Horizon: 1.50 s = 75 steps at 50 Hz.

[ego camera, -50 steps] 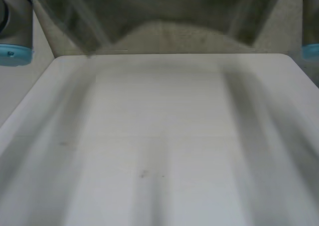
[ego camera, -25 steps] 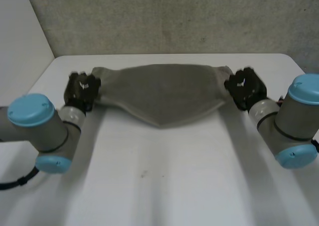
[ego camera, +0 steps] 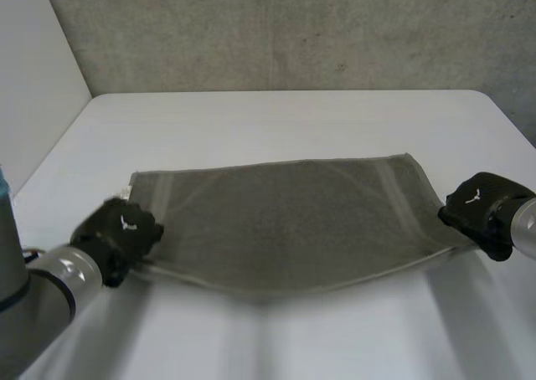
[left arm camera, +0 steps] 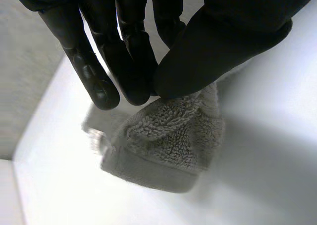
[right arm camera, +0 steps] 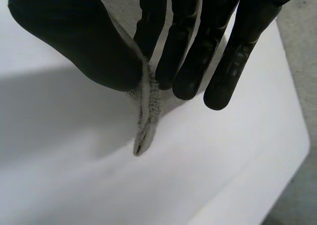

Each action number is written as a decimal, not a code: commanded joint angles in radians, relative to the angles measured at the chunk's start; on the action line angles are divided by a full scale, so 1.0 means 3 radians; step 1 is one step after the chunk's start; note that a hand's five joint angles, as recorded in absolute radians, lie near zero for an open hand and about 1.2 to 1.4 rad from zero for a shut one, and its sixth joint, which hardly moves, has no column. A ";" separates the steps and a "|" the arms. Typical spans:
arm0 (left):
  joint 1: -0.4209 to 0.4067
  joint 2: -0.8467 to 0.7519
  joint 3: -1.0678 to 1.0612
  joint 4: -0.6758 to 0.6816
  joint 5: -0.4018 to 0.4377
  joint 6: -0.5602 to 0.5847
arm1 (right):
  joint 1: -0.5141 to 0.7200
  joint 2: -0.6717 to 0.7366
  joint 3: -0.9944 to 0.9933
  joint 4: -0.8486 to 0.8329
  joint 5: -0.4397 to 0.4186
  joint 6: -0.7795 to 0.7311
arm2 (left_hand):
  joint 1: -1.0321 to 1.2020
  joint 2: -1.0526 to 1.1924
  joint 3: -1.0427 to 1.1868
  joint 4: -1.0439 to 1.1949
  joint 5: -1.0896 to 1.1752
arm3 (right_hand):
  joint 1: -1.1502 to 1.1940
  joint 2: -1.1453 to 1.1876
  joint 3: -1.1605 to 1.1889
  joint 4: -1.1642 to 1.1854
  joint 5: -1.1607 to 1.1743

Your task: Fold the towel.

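A grey-brown towel (ego camera: pixel 293 221) is stretched flat across the middle of the white table (ego camera: pixel 276 120), its near edge slightly lifted. My left hand (ego camera: pixel 117 233) pinches the towel's near left corner; in the left wrist view the thumb presses the bunched corner (left arm camera: pixel 168 131) against the fingers (left arm camera: pixel 133 66). My right hand (ego camera: pixel 481 211) pinches the near right corner; in the right wrist view a thin fold of towel (right arm camera: pixel 146 116) hangs between thumb and fingers (right arm camera: pixel 183 61).
A grey wall (ego camera: pixel 276 28) stands behind the table's far edge. Bare table lies beyond the towel and in front of it. The table's right edge (ego camera: pixel 511 120) runs close to my right hand.
Both hands have drawn the towel from the table's far side toward the near side and lowered it, so it now lies spread out on the table.
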<state>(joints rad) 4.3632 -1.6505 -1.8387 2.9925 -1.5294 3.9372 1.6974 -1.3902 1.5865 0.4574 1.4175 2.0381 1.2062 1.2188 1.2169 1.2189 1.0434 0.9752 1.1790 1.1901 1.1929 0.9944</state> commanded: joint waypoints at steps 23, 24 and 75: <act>-0.0017 -0.2679 0.2528 0.1535 -0.0056 0.0027 | 0.0534 0.2741 -0.2025 -0.2839 0.0296 -0.0049 | 0.0634 0.0591 0.0598 0.0591 0.0595 | 0.1403 0.0724 0.0687 0.0678 0.0758; -0.0017 -0.2680 0.2529 0.1535 -0.0056 0.0027 | 0.0534 0.2742 -0.2026 -0.2839 0.0296 -0.0049 | 0.0634 0.0591 0.0598 0.0591 0.0595 | 0.1403 0.0724 0.0687 0.0678 0.0758; -0.0074 -0.1028 0.0336 0.2338 -0.0118 -0.1011 | -0.0130 0.1627 -0.0599 -0.1606 -0.0409 0.1777 | -0.3439 -0.3481 -0.3475 -0.3481 -0.3478 | -0.0484 -0.1163 -0.1200 -0.1209 -0.1129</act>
<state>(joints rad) 4.3436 -1.9493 -1.7389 3.6891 -1.5647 3.6262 1.6696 -0.9436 1.4057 0.0322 1.2915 2.6115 0.1752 0.1653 0.1663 0.1671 0.0282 0.5320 0.6220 0.6234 0.6219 0.4227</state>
